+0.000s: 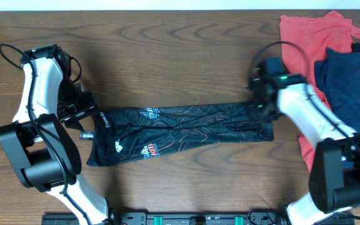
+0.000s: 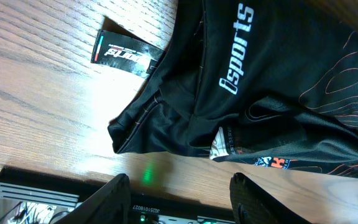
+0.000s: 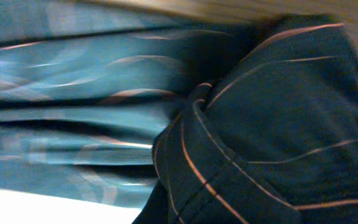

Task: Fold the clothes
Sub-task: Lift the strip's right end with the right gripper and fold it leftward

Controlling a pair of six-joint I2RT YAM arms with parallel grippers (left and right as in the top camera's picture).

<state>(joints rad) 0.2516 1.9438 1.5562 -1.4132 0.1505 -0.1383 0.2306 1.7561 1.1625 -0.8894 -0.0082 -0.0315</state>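
The black jersey [image 1: 180,131] with orange-and-white contour lines lies as a long narrow strip across the middle of the table. My left gripper [image 1: 85,119] is open and empty just off its left end. In the left wrist view the fingers [image 2: 182,199] hover over bare wood below the jersey [image 2: 272,74], which shows white "isports" lettering. My right gripper [image 1: 259,105] is at the jersey's far right end. In the right wrist view, bunched jersey cloth [image 3: 278,124] fills the frame and hides the fingers; it looks pinched there.
A coral-red garment [image 1: 311,37] and a navy-blue garment [image 1: 349,81] lie piled at the right edge, close behind the right arm. A black hang tag [image 2: 126,55] sticks out by the jersey's left end. A metal rail [image 2: 36,186] runs along the front table edge.
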